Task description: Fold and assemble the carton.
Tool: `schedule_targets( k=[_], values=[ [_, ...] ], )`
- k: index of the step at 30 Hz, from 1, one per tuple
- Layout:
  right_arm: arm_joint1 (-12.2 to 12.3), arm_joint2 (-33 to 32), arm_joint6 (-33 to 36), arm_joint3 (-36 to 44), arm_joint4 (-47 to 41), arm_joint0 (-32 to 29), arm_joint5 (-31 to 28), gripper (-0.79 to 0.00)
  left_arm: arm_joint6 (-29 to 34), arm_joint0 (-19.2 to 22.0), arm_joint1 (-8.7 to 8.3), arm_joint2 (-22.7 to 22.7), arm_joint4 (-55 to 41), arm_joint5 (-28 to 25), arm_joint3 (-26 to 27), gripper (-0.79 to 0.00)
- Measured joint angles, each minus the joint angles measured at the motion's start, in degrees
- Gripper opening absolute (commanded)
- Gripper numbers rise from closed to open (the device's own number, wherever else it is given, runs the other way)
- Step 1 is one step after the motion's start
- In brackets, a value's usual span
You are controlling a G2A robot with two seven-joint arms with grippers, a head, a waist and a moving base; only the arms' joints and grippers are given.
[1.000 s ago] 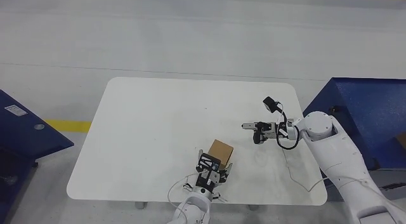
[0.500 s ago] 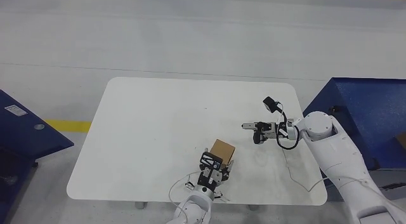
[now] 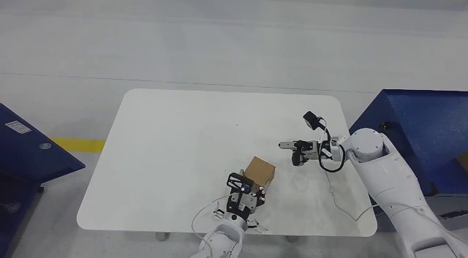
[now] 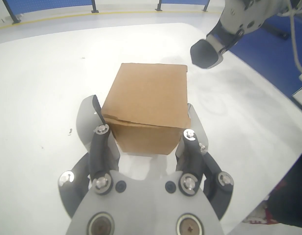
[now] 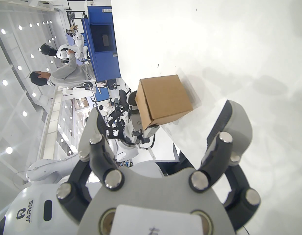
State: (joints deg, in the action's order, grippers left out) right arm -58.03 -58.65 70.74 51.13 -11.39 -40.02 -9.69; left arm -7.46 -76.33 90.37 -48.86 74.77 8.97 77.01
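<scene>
Down at the lower middle of the top view, the carton sits on the white table, near its front edge. It is a squat brown box, close to cubic, so I can't pick out a long axis. The left gripper comes at it from below in that frame. In the left wrist view its two fingers are pressed to opposite side walls of the near end, so it looks clamped on the box, narrow to the carton's width. A flap seam runs across the face toward that gripper, and it looks closed but not tidy. Over to the right of the carton in the top view, the right gripper hangs with its jaws spread wide and nothing between them. It is apart from the box and aimed leftward at it. So the left arm is the nearer one and has contact. The right one's open mouth faces the carton's far side across a bare strip of table, and I'd guess any pressing of flaps falls to it.
</scene>
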Motion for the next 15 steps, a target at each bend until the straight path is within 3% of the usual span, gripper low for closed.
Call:
schedule_targets(
  k=[5, 8, 15],
  values=[
    [0.00, 0.00, 0.00, 0.00, 0.00, 0.00, 0.00, 0.000, 3.76, -2.18, -0.29, -5.34, -17.94, -9.67, 6.01, -0.785],
    [0.00, 0.00, 0.00, 0.00, 0.00, 0.00, 0.00, 0.000, 10.48, -2.07, -0.59, -9.27, -30.68, -15.08, 7.24, -0.785],
    [0.54, -2.97, -3.26, -0.88, -3.68, -1.62, 0.88, 0.000, 23.34, 0.35, -0.92, -13.86, -50.00, -17.99, 4.12, -0.785]
  ],
)
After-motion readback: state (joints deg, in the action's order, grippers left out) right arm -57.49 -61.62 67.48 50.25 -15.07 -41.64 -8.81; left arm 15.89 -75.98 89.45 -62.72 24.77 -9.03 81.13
